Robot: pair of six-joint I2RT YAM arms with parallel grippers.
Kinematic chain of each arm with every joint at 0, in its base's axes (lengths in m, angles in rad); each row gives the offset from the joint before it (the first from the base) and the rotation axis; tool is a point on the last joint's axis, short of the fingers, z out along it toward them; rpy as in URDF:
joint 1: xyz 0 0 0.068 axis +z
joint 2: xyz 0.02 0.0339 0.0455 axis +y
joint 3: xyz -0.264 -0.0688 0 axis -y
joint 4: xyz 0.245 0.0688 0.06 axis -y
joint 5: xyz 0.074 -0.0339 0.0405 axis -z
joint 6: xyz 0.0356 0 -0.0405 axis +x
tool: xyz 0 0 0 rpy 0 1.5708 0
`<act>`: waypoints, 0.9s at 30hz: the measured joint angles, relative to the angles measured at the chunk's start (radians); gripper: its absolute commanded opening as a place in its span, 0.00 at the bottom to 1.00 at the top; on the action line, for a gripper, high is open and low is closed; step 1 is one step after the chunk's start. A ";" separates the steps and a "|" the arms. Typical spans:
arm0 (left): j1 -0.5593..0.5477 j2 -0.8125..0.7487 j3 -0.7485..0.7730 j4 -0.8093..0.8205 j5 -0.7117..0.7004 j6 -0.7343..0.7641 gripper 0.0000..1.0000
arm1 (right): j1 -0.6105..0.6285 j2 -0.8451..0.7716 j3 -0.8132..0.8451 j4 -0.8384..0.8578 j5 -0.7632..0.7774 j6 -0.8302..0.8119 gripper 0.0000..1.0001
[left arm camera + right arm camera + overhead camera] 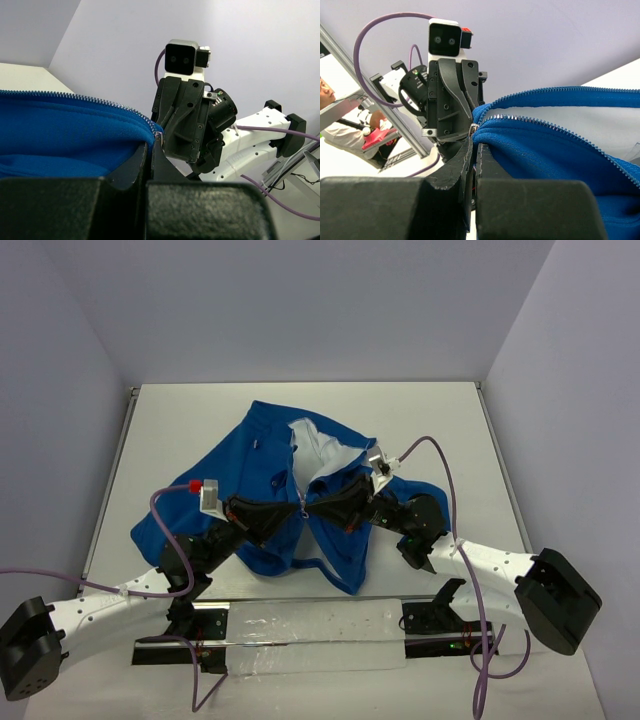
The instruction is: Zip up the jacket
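Observation:
The royal-blue jacket (260,465) lies crumpled at the table's middle, its front open and white lining (318,452) showing. My left gripper (293,509) and right gripper (322,503) meet tip to tip at the zipper's lower end. In the left wrist view my left gripper (151,146) is shut on the blue zipper edge (100,102), with the right gripper's body (187,120) just behind. In the right wrist view my right gripper (476,142) is shut on the other zipper edge, beside a small metal slider (473,128). The zipper teeth (560,131) run apart, unzipped.
The white table (180,430) is bounded by grey walls at the back and sides. A transparent plastic strip (310,635) lies along the near edge between the arm bases. Purple cables (440,455) loop over both arms.

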 measured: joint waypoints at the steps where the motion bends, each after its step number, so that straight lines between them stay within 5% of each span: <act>1: -0.001 0.000 0.000 0.000 -0.001 0.002 0.00 | -0.001 0.000 0.000 0.000 -0.001 0.000 0.00; 27: -0.035 -0.058 -0.010 -0.138 0.024 0.067 0.00 | -0.039 -0.064 0.007 -0.152 -0.104 -0.012 0.00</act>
